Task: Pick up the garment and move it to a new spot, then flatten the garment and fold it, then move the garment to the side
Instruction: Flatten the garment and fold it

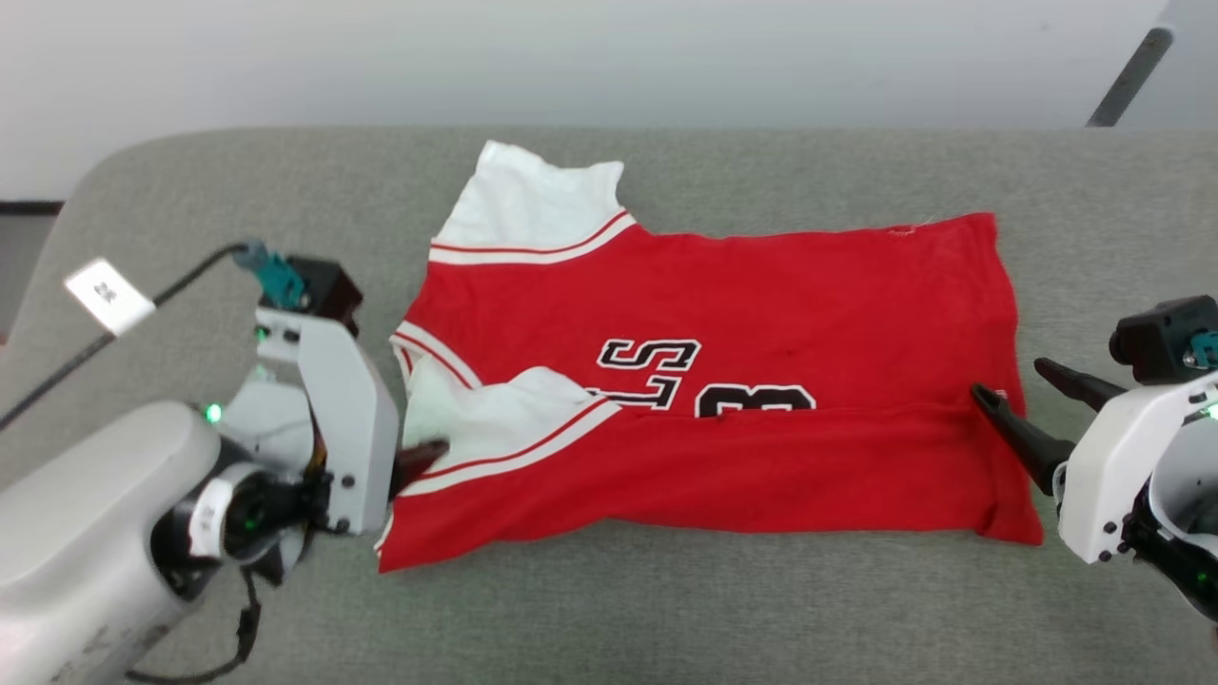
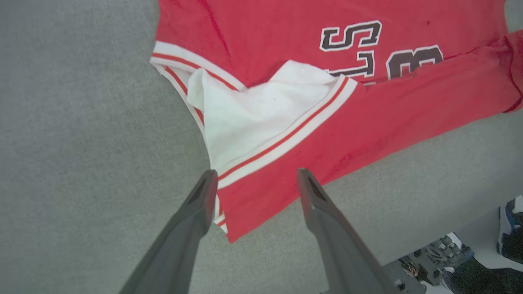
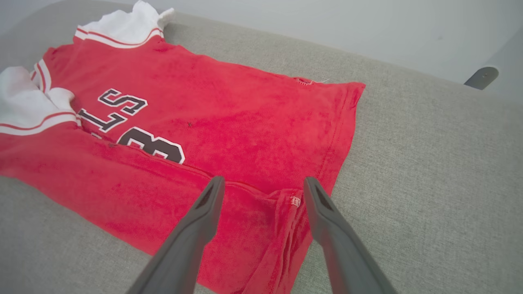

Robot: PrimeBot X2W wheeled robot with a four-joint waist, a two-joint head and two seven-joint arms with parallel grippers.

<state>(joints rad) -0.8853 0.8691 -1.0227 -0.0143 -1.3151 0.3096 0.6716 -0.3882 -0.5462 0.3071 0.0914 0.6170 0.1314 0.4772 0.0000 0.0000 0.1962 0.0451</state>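
The garment [image 1: 723, 314] is a red jersey with white sleeves and black lettering, lying flat on the grey table, collar end to the left. Its near long edge is folded up over the body, and one white sleeve [image 2: 253, 118] rests on top. My left gripper [image 2: 256, 173] is open at the collar-end near corner, its fingers astride the folded edge and holding nothing. My right gripper [image 3: 264, 179] is open at the hem end, its fingers just above the folded hem corner. In the head view the left gripper [image 1: 419, 466] is mostly behind its wrist, and the right gripper [image 1: 1011, 378] points at the hem.
The grey padded table [image 1: 666, 618] has bare surface all around the jersey. A cable with a white tag [image 1: 108, 295] runs across the left arm. A dark pole [image 1: 1128, 76] leans at the far right. The table's near edge [image 2: 429, 228] lies some way behind the left gripper.
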